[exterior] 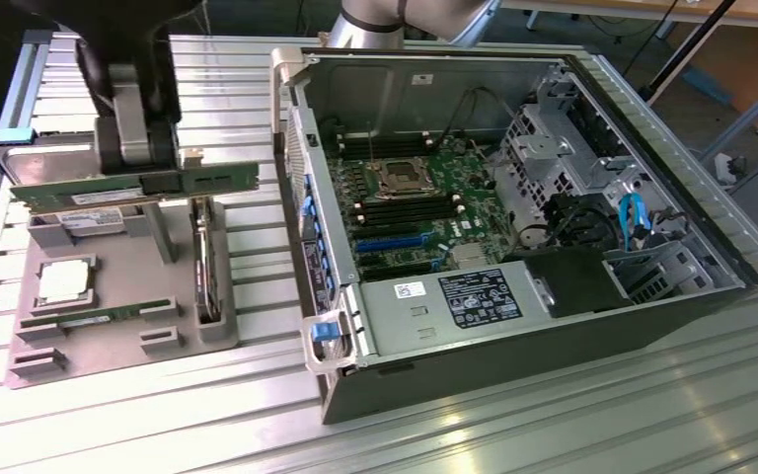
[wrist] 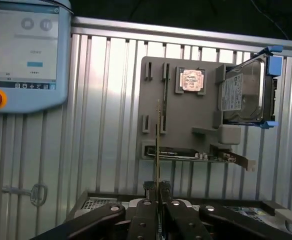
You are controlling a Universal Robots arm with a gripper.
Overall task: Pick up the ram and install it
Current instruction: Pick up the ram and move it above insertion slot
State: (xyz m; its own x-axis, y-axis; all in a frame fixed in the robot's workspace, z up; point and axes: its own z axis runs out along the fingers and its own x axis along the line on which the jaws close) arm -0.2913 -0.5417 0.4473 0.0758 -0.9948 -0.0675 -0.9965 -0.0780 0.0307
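In the exterior view my gripper (exterior: 139, 170) hangs over the far end of the grey parts holder (exterior: 129, 341), shut on the ram (exterior: 201, 181). This long green stick is held level and clear of the holder. In the wrist view the held ram (wrist: 158, 145) shows edge-on as a thin line rising from between my closed fingers (wrist: 147, 200). A second, similar green stick (exterior: 90, 318) lies in its slot on the holder. The open computer case (exterior: 728, 247) stands at the exterior view's right, its motherboard (exterior: 418, 212) facing up with dark memory slots beside the processor socket.
The holder also carries a square silver processor chip (exterior: 66, 281), an upright card (exterior: 208, 267) and a hard drive (wrist: 246, 92) in a blue-clipped caddy. A teach pendant (wrist: 21, 50) and a key (wrist: 33, 192) lie on the ribbed metal table (exterior: 551, 425).
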